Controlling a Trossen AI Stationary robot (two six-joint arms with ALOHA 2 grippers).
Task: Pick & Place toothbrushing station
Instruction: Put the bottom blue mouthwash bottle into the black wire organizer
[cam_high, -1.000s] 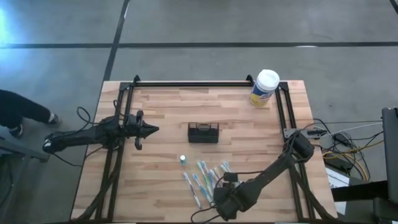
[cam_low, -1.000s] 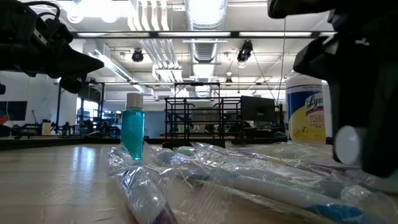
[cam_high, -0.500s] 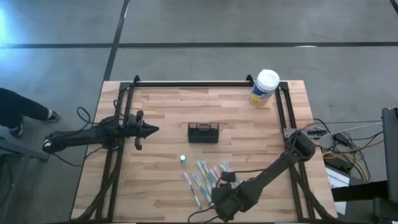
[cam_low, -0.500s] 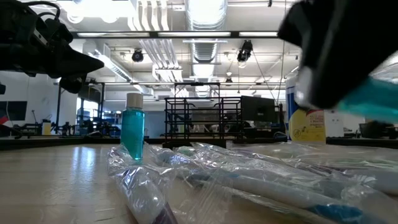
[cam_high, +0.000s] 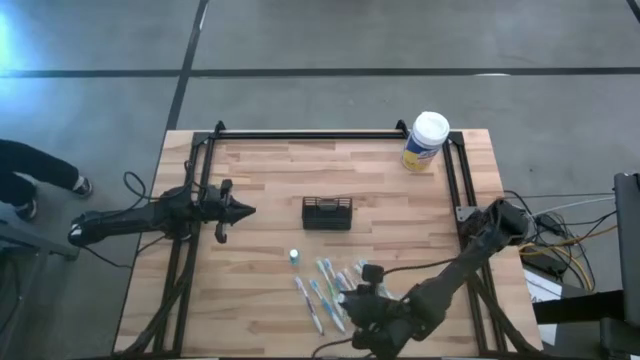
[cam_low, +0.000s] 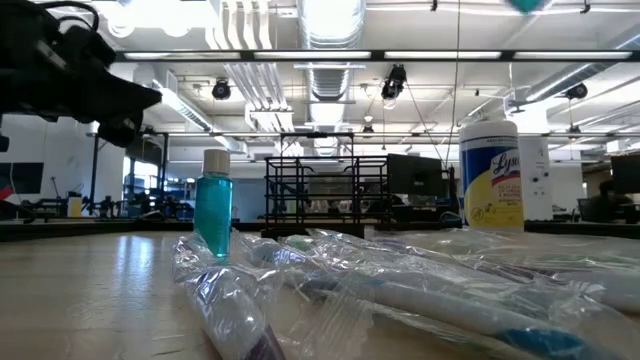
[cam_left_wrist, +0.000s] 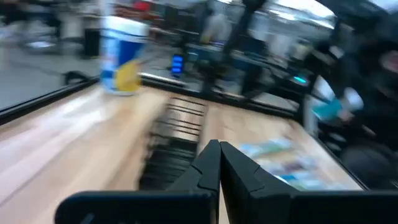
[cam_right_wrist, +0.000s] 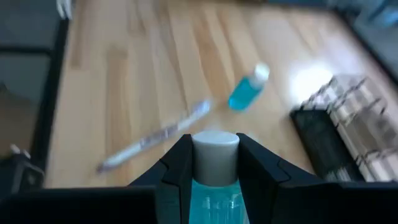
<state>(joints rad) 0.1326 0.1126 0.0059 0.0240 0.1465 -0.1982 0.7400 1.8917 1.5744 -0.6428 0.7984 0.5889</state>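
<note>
The toothbrushing station, a small black wire-mesh holder (cam_high: 327, 213) (cam_right_wrist: 336, 137), stands on its base mid-table. Several wrapped toothbrushes (cam_high: 325, 285) (cam_low: 400, 290) lie flat near the front edge. Left of them a small blue bottle (cam_high: 293, 256) (cam_low: 213, 215) stands upright. My right gripper (cam_high: 368, 283) (cam_right_wrist: 214, 155) hovers above the toothbrushes, shut on a second small blue bottle (cam_right_wrist: 214, 193). My left gripper (cam_high: 240, 210) (cam_left_wrist: 219, 152) waits shut at the table's left, pointing level toward the holder (cam_left_wrist: 177, 143). My right gripper pinches the second blue bottle between its two fingers, by the pale cap (cam_right_wrist: 214, 149). The bottle lies along the fingers, cap toward the fingertips. It is lifted clear of the table, slanting down toward the table's far left.
A white-lidded, yellow-labelled canister (cam_high: 425, 140) (cam_low: 492, 175) stands at the far right corner. Black frame rails (cam_high: 310, 134) run along the table's far edge and both sides. Bare wood lies between the holder and the canister.
My right gripper has risen from table height beside the toothbrushes, carrying the blue bottle up almost out of the low view, and has tipped from pointing steeply down to a shallower slant. The toothbrushes and the standing bottle have stayed put.
</note>
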